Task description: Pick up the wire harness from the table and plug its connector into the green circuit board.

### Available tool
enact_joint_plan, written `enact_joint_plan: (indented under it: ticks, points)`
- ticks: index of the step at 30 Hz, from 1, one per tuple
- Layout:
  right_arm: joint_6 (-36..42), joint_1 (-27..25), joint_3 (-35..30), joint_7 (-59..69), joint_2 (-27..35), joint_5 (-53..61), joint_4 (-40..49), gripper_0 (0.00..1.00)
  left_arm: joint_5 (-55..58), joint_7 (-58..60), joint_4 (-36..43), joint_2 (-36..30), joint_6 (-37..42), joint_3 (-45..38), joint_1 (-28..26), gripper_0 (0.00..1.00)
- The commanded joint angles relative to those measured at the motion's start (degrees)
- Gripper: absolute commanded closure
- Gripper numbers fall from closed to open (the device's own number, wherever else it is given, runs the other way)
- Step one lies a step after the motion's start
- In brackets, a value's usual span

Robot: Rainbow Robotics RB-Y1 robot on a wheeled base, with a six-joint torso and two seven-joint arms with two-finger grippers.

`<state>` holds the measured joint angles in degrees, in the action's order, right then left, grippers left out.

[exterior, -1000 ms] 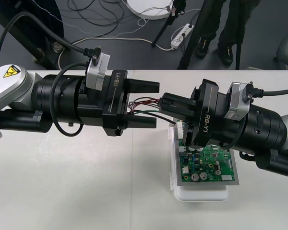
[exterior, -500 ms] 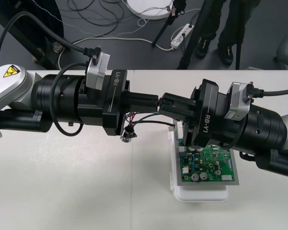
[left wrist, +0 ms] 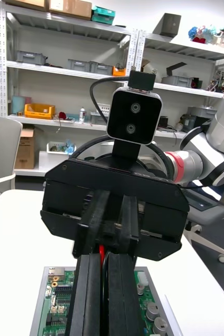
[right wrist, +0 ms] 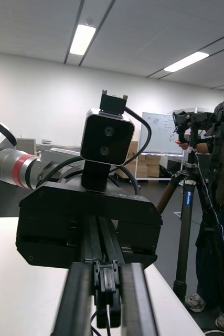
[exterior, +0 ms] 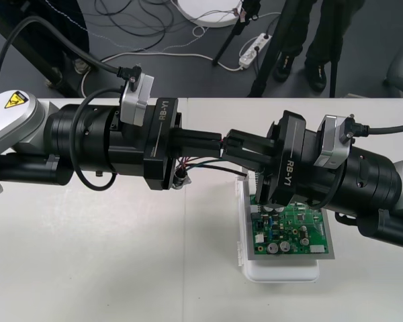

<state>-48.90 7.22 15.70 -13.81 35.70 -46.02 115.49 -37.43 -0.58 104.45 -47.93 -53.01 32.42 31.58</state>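
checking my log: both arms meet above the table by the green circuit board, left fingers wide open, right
Not open. In the left wrist view the left gripper has its black fingers shut on the small wire harness, its thin red wire between them. The rest stands.

Plain light bench [exterior: 87, 268] across the scene. Beyond its far edge, dark floor [exterior: 188, 80] w/ loose cables [exterior: 154, 17] far left, round white base [exterior: 208, 12], black tripod leg [exterior: 230, 41], white power strip [exterior: 254, 48] to its right.
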Motion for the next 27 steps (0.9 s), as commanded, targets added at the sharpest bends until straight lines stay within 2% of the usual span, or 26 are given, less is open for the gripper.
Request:
enact_joint_plan:
  ticks: [1, 2, 4, 19, 27]
  points:
    - [0.7, 1.2, 1.1, 1.5, -0.3, 0.1, 2.4, 0.3, 0.5, -1.0, 2.1, 0.1, 0.6, 0.7, 2.4, 1.0]
    - [0.8, 1.1, 1.0, 1.5, -0.1, 0.1, 2.4, 0.14, 0.6, -1.0, 2.1, 0.1, 0.6, 0.7, 2.4, 1.0]
    - [1.0, 1.0, 1.1, 1.5, 0.2, 0.1, 2.4, 0.0, 0.6, -1.0, 2.1, 0.1, 0.6, 0.7, 2.4, 1.0]
    - [1.4, 0.3, 1.0, 1.3, 2.6, 1.1, 2.4, 0.0, 0.2, -1.0, 1.2, 0.1, 0.6, 0.8, 0.9, 1.0]
    - [0.5, -0.7, 0.5, 1.2, 8.6, 4.8, 2.4, 0.0, 0.2, -2.7, -3.6, 0.6, -0.2, 0.7, -0.1, 1.0]
